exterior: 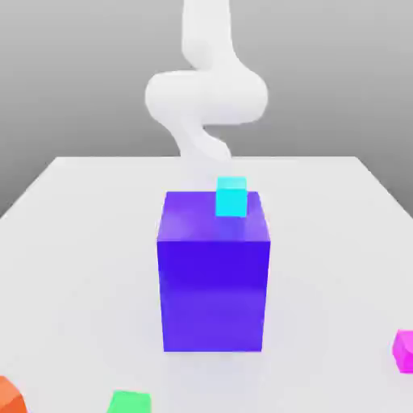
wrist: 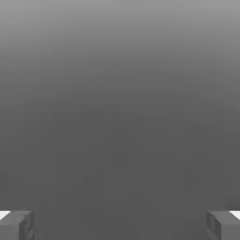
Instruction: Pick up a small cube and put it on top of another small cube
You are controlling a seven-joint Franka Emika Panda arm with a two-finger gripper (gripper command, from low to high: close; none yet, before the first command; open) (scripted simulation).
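The small magenta cube [exterior: 405, 351] lies on the white table at the exterior view's right edge, near the front and partly cut off. A cyan small cube [exterior: 231, 197] sits on top of the big blue-purple block [exterior: 214, 278] in the middle of the table. A green small cube [exterior: 129, 402] rests at the front, left of centre. My white arm [exterior: 206, 97] rises behind the block, away from all the cubes. In the hand view my gripper [wrist: 120, 225] is open: its two grey fingertips [wrist: 16, 225] stand far apart with nothing between them, facing plain grey background.
An orange block [exterior: 10, 395] sits at the front left corner of the exterior view. The white table [exterior: 81, 242] spreads bare on both sides of the big block.
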